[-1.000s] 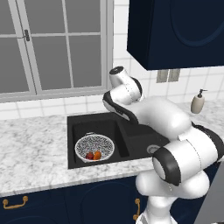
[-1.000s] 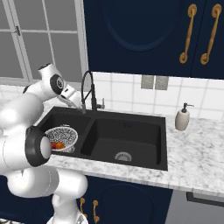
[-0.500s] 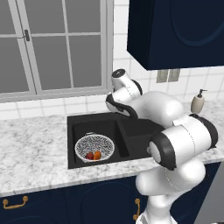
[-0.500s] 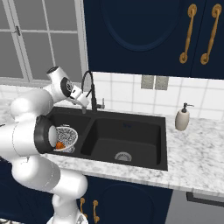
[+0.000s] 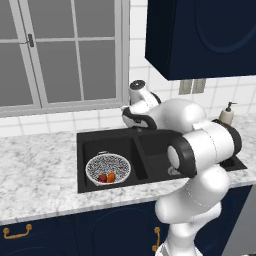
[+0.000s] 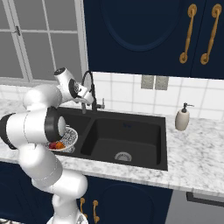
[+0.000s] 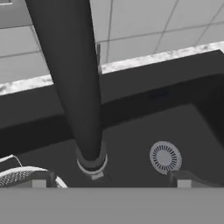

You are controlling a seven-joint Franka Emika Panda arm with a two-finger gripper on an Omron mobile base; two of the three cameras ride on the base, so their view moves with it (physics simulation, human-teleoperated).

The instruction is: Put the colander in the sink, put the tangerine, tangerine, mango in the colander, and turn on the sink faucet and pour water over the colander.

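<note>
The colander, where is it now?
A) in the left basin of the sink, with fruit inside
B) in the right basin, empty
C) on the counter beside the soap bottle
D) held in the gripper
A: the colander sits in the left basin of the sink, with red and orange fruit inside.

A silvery mesh colander [image 5: 108, 168] sits in the black sink's [image 5: 150, 157] left basin, holding a red mango [image 5: 102, 177] beside an orange tangerine [image 5: 111, 177].
</note>
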